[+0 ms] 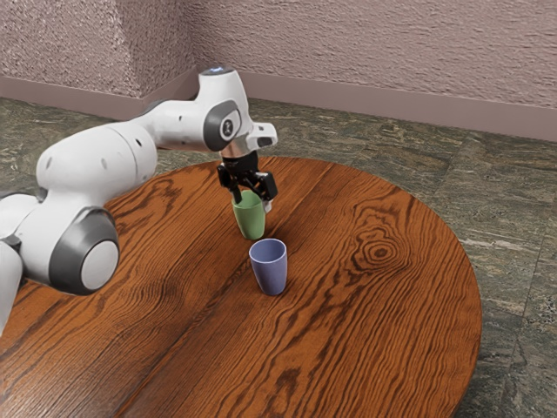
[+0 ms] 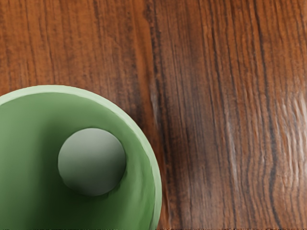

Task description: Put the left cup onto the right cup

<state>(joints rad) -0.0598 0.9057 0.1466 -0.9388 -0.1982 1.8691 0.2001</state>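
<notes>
Green cup (image 1: 249, 222): upright, just under the tool (image 1: 249, 200).
Tool state: open or gripping, cannot tell.
Purple cup (image 1: 269, 266): near, apart.

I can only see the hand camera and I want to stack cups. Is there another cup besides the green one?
Observer: Yes, a blue cup stands upright on the table.
Kid: Do they touch?
Observer: No. The green cup stands apart from it, a little farther back in the exterior view.
Kid: Where's the hand?
Observer: The gripper is right at the green cup's rim.
</notes>
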